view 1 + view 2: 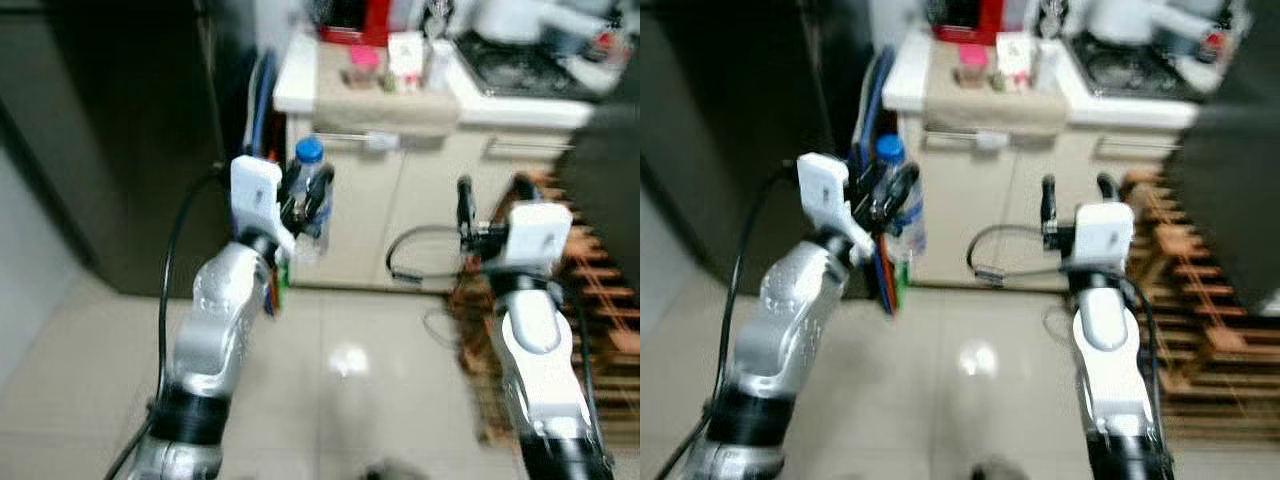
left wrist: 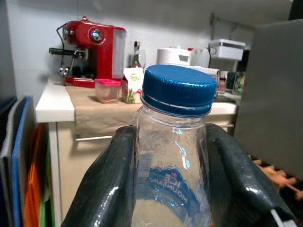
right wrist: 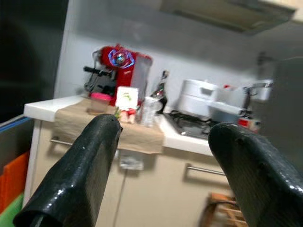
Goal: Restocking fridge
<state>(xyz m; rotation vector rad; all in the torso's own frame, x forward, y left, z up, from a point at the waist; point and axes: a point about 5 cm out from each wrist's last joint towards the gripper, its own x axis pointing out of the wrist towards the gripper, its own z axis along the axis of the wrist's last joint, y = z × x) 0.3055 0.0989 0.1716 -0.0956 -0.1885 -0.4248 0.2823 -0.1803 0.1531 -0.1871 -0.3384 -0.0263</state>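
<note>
While your robot faces a kitchen counter (image 1: pixel 300 85), its left gripper (image 1: pixel 308 198) is raised in front of the cabinet doors and holds a clear plastic bottle (image 2: pixel 173 156) upright. Both black fingers (image 2: pixel 111 184) press against the bottle's sides, just below its blue screw cap (image 2: pixel 179 90). The bottle's lower part is blurred, so you cannot tell how full it is. Your right gripper (image 1: pixel 492 200) is raised at about the same height, well apart from the bottle, its fingers (image 3: pixel 83 165) spread wide with nothing between them. On the counter, a red espresso machine (image 2: pixel 92 52) stands at the back, with a small pink-lidded tub (image 2: pixel 107 90) and a small carton (image 2: pixel 133 85) just before it on a brown mat (image 2: pixel 94 113). A wooden rack (image 1: pixel 1200 310) stands on the floor to the robot's right.
</note>
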